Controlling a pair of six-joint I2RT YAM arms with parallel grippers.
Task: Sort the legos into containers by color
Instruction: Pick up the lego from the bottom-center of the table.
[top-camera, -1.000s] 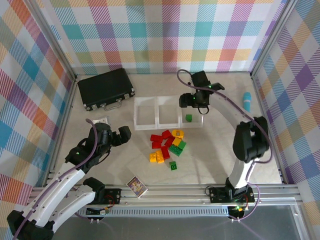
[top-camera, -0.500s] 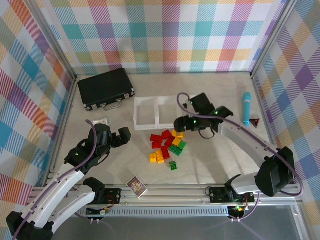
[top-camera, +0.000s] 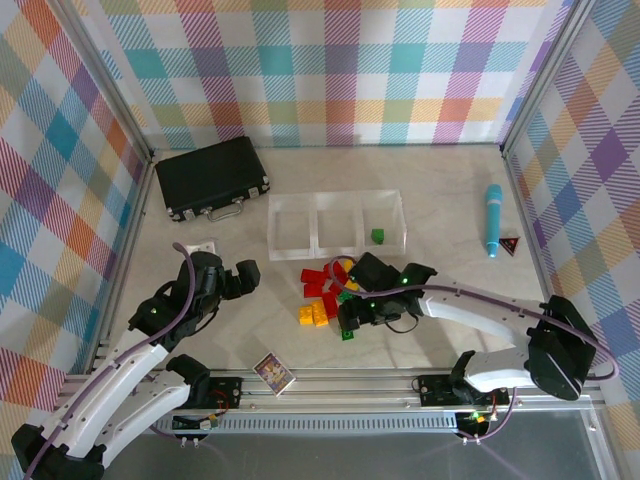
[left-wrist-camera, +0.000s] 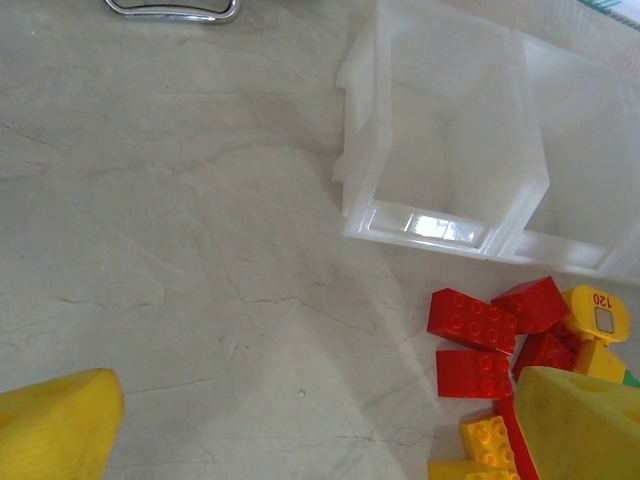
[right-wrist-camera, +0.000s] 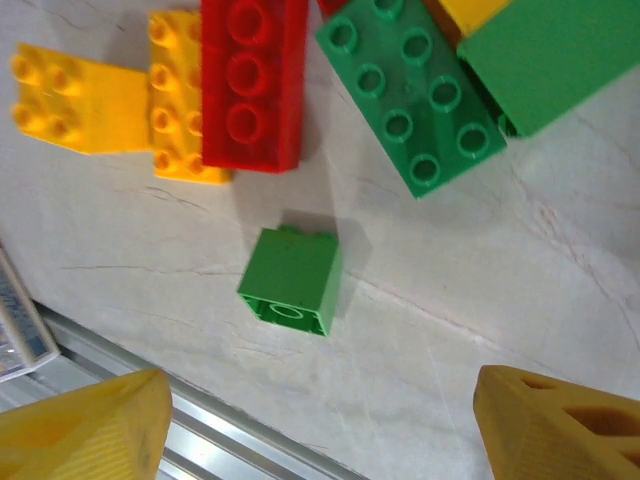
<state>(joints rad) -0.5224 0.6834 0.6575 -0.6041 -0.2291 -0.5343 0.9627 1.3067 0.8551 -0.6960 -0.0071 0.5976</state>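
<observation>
Right gripper (right-wrist-camera: 315, 405), jaws spread wide, is hovering over a lone green lego (right-wrist-camera: 290, 280) at frame centre, apparently straddling it for pickup. The containers (top-camera: 313, 225) are lying above the other legos (top-camera: 328, 288). Left gripper (top-camera: 245, 272), released, is idling at left.

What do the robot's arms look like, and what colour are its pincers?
The left arm and right arm are white tubes with chunky black joints. A thin purple cable runs along each, and tiny green lights glow on them. The left pincer and right pincer look black from above, with yellow fingertips up close.
</observation>
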